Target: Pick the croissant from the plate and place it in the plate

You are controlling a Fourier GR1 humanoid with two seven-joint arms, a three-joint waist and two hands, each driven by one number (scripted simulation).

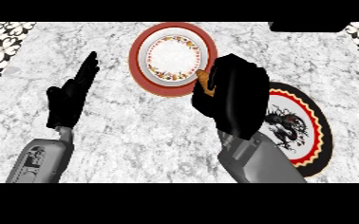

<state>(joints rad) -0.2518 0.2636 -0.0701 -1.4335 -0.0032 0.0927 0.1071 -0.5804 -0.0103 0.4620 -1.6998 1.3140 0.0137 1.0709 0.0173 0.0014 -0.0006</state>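
Fingers (pixel 210 78) of the right hand (pixel 235 95) curl round the croissant (pixel 203 81), a small golden-brown, ridged crescent of which only a sliver shows past the black fist. In the head view this hand hangs over the near right rim of the red-rimmed plate (pixel 151 83), so the croissant sits just at that rim, above the counter's edge of it rather than over the plate's middle. That plate is round, with a broad matte red border, a white inner dish and a ring of small red and yellow flowers round a plain white centre. To the right and nearer lies the black plate (pixel 312 123), round too, banded in red and cream with a scalloped edge and a dark dragon figure on white; the right forearm covers its left part. At the left, the left hand (pixel 70 95) rests open, fingers straight and pointing far. Grey-white veined marble forms the counter (pixel 154 142).
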